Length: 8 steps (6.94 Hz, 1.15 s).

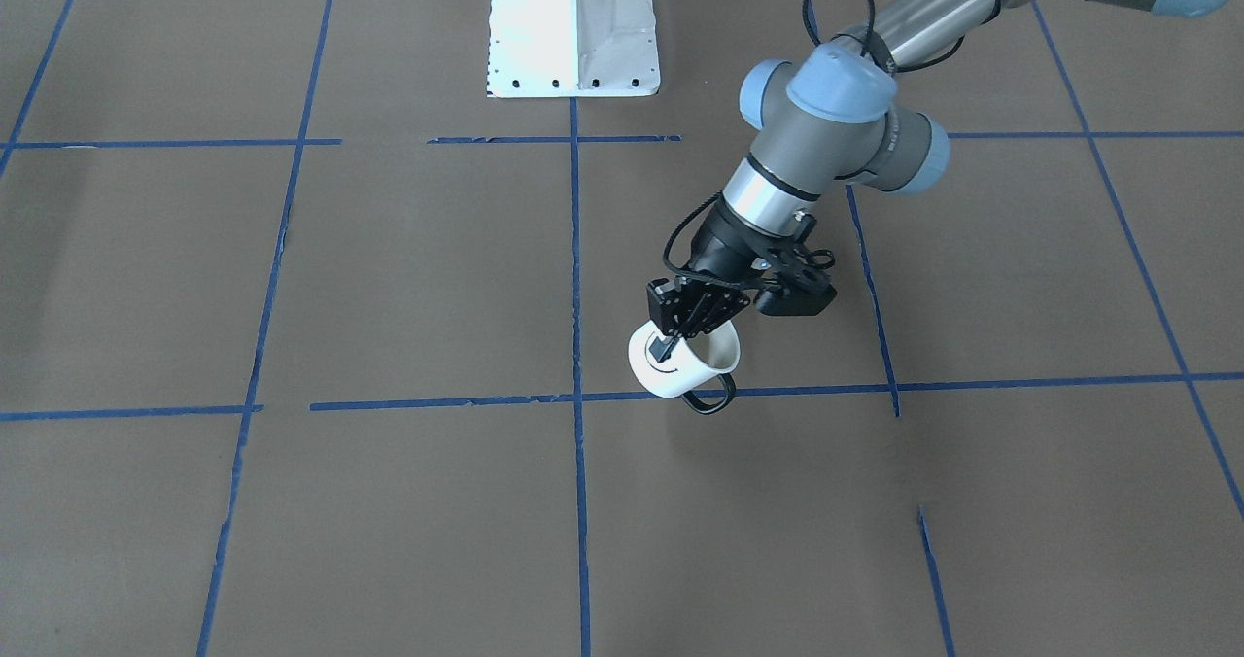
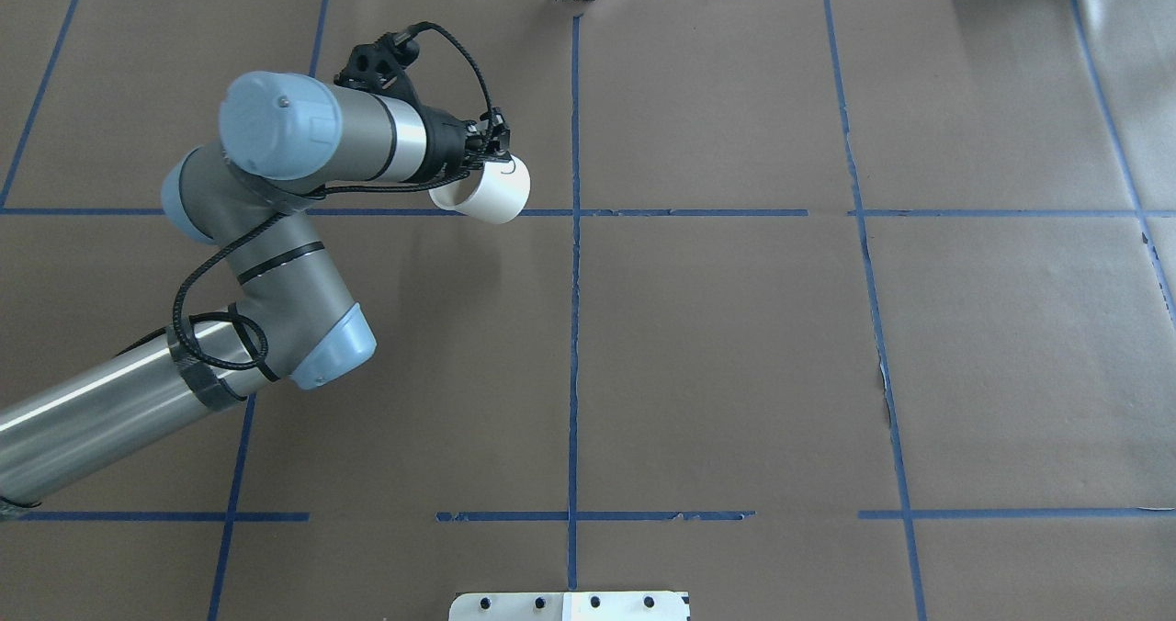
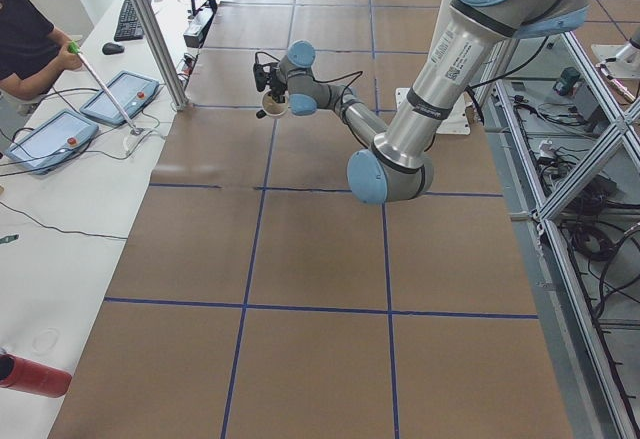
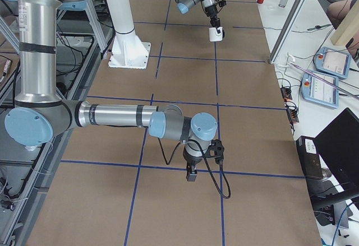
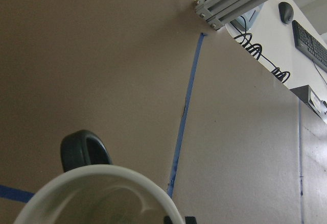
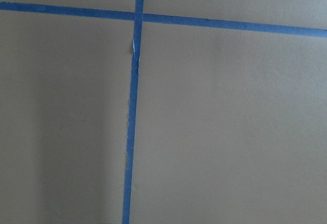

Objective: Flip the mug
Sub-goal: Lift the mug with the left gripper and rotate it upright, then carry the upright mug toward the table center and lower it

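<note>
The white mug (image 1: 680, 365) is tilted on its side in the air, just above the brown table, with its black handle (image 1: 708, 403) pointing down toward the table. My left gripper (image 1: 671, 344) is shut on the mug's rim, one finger inside. From overhead the mug (image 2: 487, 195) hangs at the gripper (image 2: 501, 162), close over a blue tape line. The left wrist view shows the cream rim (image 5: 102, 193) and the handle (image 5: 84, 150). My right gripper (image 4: 192, 172) points down at the table far from the mug (image 4: 216, 33); I cannot tell if it is open.
Blue tape lines (image 2: 573, 327) divide the brown table into squares. The white robot base plate (image 1: 573, 40) stands at the robot's edge. An aluminium post (image 3: 150, 34), tablets (image 3: 120, 97) and an operator (image 3: 25, 44) are at the far side table.
</note>
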Motion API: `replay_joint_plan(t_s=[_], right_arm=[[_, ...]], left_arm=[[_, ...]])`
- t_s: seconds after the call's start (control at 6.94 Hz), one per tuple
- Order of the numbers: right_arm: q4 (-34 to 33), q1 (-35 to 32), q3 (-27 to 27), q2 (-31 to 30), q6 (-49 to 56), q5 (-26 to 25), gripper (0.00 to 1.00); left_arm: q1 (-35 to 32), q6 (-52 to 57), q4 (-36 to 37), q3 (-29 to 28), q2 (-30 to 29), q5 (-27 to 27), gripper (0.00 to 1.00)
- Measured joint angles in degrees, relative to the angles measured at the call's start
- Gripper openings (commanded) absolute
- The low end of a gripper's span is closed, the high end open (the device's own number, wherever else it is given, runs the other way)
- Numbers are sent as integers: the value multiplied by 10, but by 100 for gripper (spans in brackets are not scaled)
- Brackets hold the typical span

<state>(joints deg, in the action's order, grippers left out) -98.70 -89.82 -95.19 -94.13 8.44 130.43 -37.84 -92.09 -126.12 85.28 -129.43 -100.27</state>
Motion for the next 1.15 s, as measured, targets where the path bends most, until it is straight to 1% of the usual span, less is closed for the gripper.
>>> replay_joint_plan(t_s=[0.29,0.43,0.58,0.72,1.01,1.15], right_arm=[[0,0,0,0,0,0,100],[0,0,0,0,0,0,100],[0,0,0,0,0,0,100],[0,0,0,0,0,0,100],[0,0,0,0,0,0,100],[0,0,0,0,0,0,100]], left_arm=[[34,34,176,-8,-72,19,0],[52,39,235,-32,-110,30,0],[66,46,277,-75,-152,50,0],[76,56,309,-108,-180,63,0],[88,65,356,-139,-210,88,0],[96,66,363,-157,-224,105,0]])
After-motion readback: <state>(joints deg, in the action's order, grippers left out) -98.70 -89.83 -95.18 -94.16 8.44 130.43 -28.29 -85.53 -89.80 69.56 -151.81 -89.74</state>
